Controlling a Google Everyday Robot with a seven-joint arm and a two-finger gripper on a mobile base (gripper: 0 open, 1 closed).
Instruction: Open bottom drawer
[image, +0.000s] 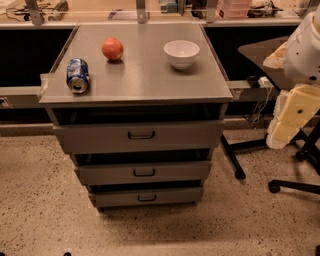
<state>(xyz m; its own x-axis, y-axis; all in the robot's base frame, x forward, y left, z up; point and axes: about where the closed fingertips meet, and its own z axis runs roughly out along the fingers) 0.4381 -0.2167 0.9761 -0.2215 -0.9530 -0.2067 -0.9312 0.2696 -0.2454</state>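
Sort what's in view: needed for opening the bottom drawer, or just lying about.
For the job: bottom drawer, its loop handle, gripper off at the right edge.
Lying about: soda can, apple, white bowl, top drawer, middle drawer.

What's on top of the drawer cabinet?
Soda can on its side, front-left; red apple further back; white bowl back-right. Drawer contents, bottom drawer included, hidden behind the fronts. Gripper hangs right of the cabinet.

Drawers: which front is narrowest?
The bottom drawer, lowest; top drawer and middle drawer are wider. The gripper hangs right of the cabinet, touching none.
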